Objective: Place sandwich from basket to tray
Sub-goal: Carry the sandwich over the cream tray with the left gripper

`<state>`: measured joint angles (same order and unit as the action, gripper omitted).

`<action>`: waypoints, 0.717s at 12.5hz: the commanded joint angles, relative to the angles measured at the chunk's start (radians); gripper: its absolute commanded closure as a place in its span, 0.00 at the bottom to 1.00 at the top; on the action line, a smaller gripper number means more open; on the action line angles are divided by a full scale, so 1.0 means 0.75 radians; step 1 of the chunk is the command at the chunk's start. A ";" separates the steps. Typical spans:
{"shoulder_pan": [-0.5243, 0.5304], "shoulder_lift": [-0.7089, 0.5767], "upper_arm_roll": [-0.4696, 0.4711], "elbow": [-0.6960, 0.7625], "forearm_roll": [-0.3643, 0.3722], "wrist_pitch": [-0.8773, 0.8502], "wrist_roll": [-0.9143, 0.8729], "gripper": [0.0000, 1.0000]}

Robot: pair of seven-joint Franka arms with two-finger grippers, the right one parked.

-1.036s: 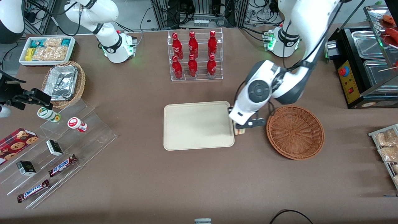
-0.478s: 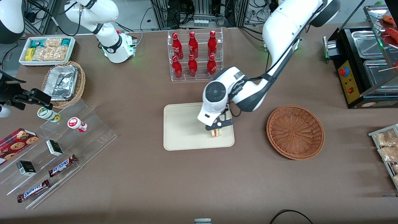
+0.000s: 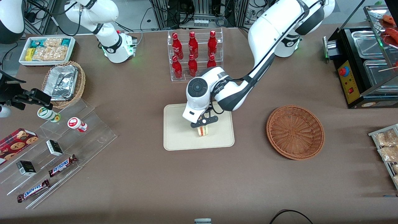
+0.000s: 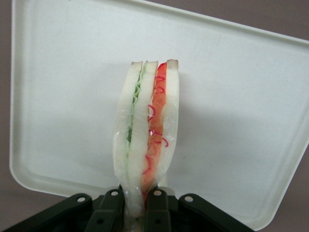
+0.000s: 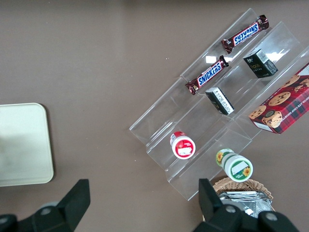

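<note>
My left gripper [image 3: 203, 122] is shut on the sandwich [image 3: 202, 131], a wedge of white bread with red and green filling in clear wrap. It hangs over the middle of the cream tray [image 3: 177, 137]. I cannot tell if the sandwich touches the tray. In the left wrist view the black fingers [image 4: 112, 209] pinch the sandwich [image 4: 147, 125] at its base above the tray [image 4: 241, 96]. The reddish-brown basket [image 3: 295, 132] stands empty beside the tray, toward the working arm's end of the table.
A clear rack of red bottles [image 3: 194, 56] stands farther from the front camera than the tray, close to the arm's elbow. A clear stepped shelf with snacks [image 3: 59, 146], a tan basket with foil containers [image 3: 63, 83] and a white bin of packets [image 3: 46, 49] lie toward the parked arm's end.
My left gripper has carried the sandwich from the gap between basket and tray, over the tray's rim, to above the tray's middle. The basket has not moved.
</note>
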<state>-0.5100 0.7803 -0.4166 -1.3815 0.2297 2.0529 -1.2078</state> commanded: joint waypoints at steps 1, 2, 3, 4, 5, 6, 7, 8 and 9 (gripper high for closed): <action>-0.050 0.039 0.022 0.050 0.037 0.008 -0.048 1.00; -0.058 0.046 0.022 0.050 0.037 0.008 -0.048 1.00; -0.058 0.050 0.022 0.048 0.037 0.008 -0.048 1.00; -0.058 0.056 0.022 0.050 0.037 0.008 -0.048 1.00; -0.058 0.058 0.022 0.050 0.037 0.008 -0.048 1.00; -0.058 0.066 0.022 0.050 0.037 0.008 -0.050 1.00; -0.058 0.074 0.022 0.050 0.039 0.008 -0.050 1.00; -0.058 0.078 0.022 0.050 0.039 0.008 -0.050 1.00; -0.058 0.084 0.022 0.050 0.037 0.010 -0.058 1.00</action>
<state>-0.5351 0.8197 -0.4102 -1.3797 0.2374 2.0627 -1.2200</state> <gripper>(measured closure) 0.850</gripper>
